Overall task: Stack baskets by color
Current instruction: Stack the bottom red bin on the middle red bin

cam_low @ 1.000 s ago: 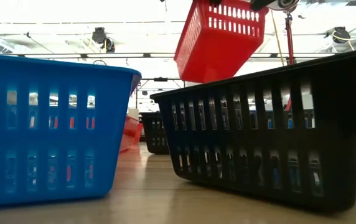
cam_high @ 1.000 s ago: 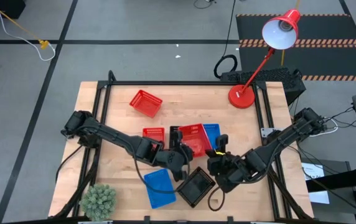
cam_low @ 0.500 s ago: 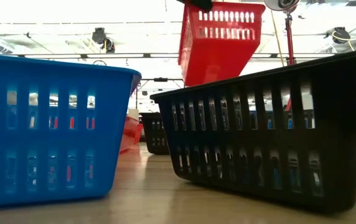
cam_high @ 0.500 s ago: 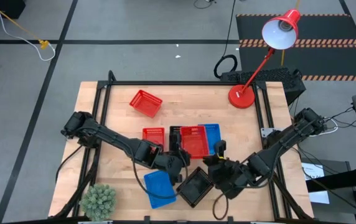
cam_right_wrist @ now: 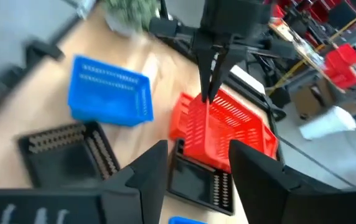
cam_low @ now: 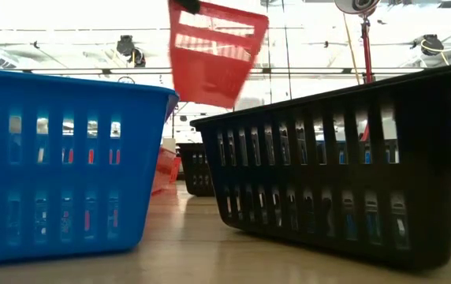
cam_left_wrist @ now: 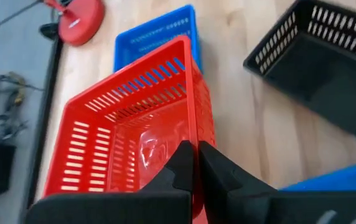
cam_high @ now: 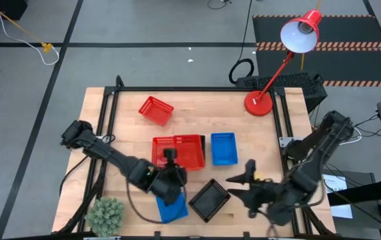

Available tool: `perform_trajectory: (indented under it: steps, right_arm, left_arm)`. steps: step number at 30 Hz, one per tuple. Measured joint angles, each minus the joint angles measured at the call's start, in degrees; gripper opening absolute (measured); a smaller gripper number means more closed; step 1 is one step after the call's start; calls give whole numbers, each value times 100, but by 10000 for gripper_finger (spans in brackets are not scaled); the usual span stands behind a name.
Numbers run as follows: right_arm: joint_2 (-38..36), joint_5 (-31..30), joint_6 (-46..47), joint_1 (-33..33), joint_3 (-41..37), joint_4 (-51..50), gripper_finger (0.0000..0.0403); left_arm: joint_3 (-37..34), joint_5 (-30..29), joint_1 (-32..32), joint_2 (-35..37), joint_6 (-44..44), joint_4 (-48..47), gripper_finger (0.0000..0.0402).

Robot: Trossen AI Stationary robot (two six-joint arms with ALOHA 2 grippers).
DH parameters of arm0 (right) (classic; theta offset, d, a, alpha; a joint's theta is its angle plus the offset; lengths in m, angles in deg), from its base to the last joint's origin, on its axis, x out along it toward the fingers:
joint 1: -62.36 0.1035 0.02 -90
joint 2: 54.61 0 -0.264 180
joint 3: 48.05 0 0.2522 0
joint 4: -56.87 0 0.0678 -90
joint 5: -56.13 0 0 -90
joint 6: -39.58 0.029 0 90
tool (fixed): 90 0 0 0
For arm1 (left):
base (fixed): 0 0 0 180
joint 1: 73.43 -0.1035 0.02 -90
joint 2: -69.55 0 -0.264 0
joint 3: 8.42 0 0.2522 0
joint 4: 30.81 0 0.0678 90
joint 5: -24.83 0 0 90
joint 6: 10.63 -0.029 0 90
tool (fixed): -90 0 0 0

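Left end effector [cam_left_wrist: 195, 163] clamped together on the near wall of a red basket [cam_high: 177, 151], holding it lifted above mid-surface. In the low view the basket hangs tilted, clear of the wood. Likely carried by one wall so its open mouth can be set over or into another red one; a second red basket [cam_high: 156, 110] sits apart toward the far side of the surface [cam_high: 197, 100].

Right end effector [cam_right_wrist: 195, 163] stands with fingers well apart, holding nothing, near the front right edge, pulled away from the lifted basket.

Around: blue basket [cam_high: 224, 148] just beside the lifted red one, on its right. Black basket [cam_high: 209, 199] at the front, skewed. Another blue basket [cam_high: 172, 209] at the front, partly under the left arm. A dark basket shows under the lifted red one in the right wrist view.

Obstacles, as judged: the front black and blue baskets crowd the left arm's path. Lamp base [cam_high: 258, 103] and small plant [cam_high: 105, 215] stand at the corners, out of the way.
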Motion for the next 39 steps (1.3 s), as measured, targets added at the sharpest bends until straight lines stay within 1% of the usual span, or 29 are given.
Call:
perform_trajectory:
  steps: [3, 7, 11, 14, 17, 22, 25, 27, 30, 34, 36, 39]
  right_arm:
    - [-339, 5, 290, 266, -46, 8, 161]
    - [-733, 20, 523, 584, -295, 46, 159]
    - [-1058, 24, 535, 775, -601, 267, 158]
    - [-1221, 24, 467, 827, -788, 448, 158]
    - [-1337, 24, 333, 822, -956, 660, 158]
    - [-1404, 24, 145, 821, -1080, 802, 157]
    - [-1404, 24, 139, 821, -1080, 804, 157]
    - [-1404, 24, 139, 821, -1080, 807, 157]
    - [-1404, 24, 140, 821, -1080, 807, 157]
    - [-1404, 24, 139, 821, -1080, 807, 157]
    - [-1404, 24, 139, 819, -1080, 807, 157]
    - [-1404, 24, 139, 819, -1080, 807, 157]
  left_arm:
    - [0, -477, 321, 122, 232, -270, 7]
    - [2, -844, 752, 124, 304, -414, 7]
    - [-17, -974, 1079, 127, 356, -545, 7]
    - [-184, -1170, 1228, 123, 404, -662, 7]
    - [-324, -1312, 1344, 125, 632, -901, 7]
    - [-716, -1391, 1413, 125, 971, -975, 7]
    - [-1102, -1463, 1417, 247, 1167, -955, 7]
    - [-1481, -1470, 1423, 466, 1333, -738, 7]
    - [-2229, -1477, 1429, 953, 1289, -51, 7]
    - [-3285, -1372, 1425, 1751, 619, 1216, 7]
    - [-3818, -1228, 1362, 2124, 271, 1826, 7]
    - [-4501, -1104, 1250, 2631, -57, 2462, 7]
